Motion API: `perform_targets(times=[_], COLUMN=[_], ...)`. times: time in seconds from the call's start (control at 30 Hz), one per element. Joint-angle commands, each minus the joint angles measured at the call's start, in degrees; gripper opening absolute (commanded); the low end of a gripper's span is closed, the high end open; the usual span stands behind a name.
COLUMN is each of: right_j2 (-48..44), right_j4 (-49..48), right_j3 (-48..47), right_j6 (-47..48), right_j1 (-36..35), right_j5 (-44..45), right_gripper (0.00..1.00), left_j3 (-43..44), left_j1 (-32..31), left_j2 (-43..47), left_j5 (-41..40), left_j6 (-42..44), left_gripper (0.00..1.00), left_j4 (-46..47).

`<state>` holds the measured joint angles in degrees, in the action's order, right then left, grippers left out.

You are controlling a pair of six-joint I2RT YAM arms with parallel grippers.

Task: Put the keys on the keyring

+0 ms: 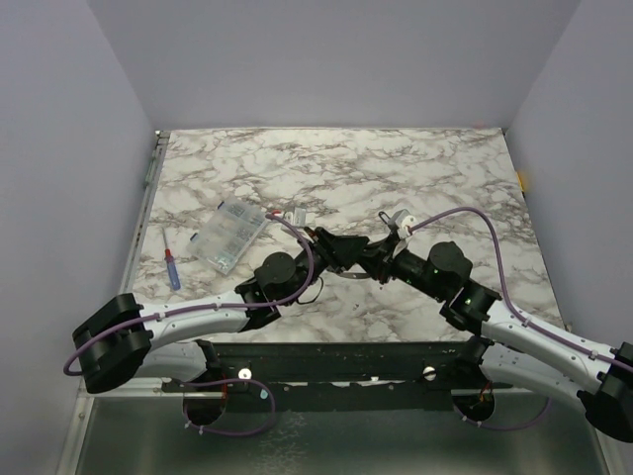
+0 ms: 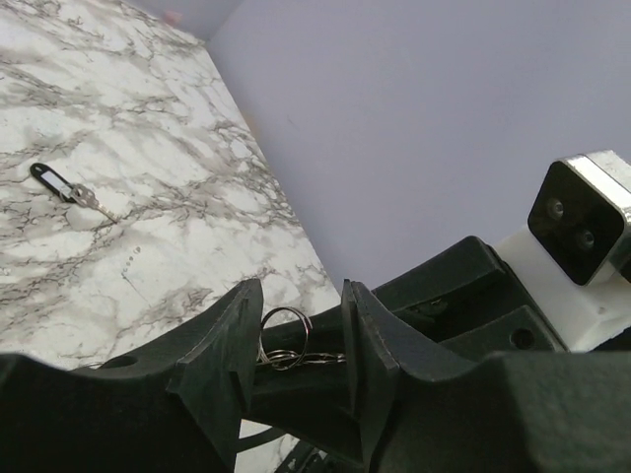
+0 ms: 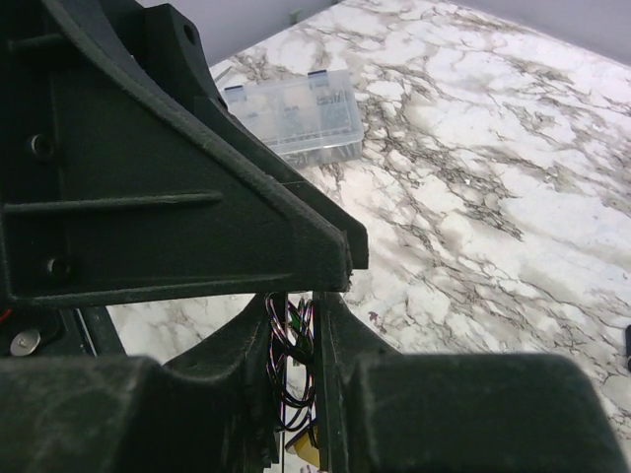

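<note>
Marble table [image 1: 396, 168]; left gripper [image 1: 354, 255], right gripper [image 1: 381, 267], keyring [image 2: 286, 359] together, walls [image 1: 59, 148] well apart

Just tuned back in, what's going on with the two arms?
Both arms meet over the middle of the table. The right gripper, jaws nearly shut, appears to pinch the keyring, a bunch of metal rings. The rings sit between the jaws of the left gripper, which stand apart, not clamped. Whether a key is on them cannot be told. A small dark tagged piece lies apart on the table, a clear box on the left.
</note>
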<state>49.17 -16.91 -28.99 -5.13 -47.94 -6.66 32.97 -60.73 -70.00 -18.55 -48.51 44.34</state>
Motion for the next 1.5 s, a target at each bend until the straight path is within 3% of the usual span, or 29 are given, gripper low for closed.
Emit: perform_targets(times=[0.0, 0.7, 1.07, 1.47], right_j2=[-1.52, -1.52, -0.98, -0.59], right_j4=[-0.75, 1.70, 1.79, 2.39], right_j3=[-2.88, -5.81, -6.21, -6.64], right_j6=[-0.62, -2.69, -3.01, -2.58], right_j1=[-0.31, -0.31, -0.31, -0.31], right_j5=[1.82, 4.21, 3.71, 4.19], right_gripper=[0.01, 0.01, 0.01, 0.01], left_j3=[-2.12, -3.88, -2.45, -1.50], left_j1=[0.13, 0.17, 0.09, 0.03], left_j2=[1.61, 5.21, 3.42, 2.36], left_j5=[-0.67, 1.06, 3.48, 5.67], left_j6=[0.77, 1.29, 1.82, 1.99], left_gripper=[0.45, 0.37, 0.21, 0.27], left_j4=[-0.90, -4.94, -5.36, -6.81])
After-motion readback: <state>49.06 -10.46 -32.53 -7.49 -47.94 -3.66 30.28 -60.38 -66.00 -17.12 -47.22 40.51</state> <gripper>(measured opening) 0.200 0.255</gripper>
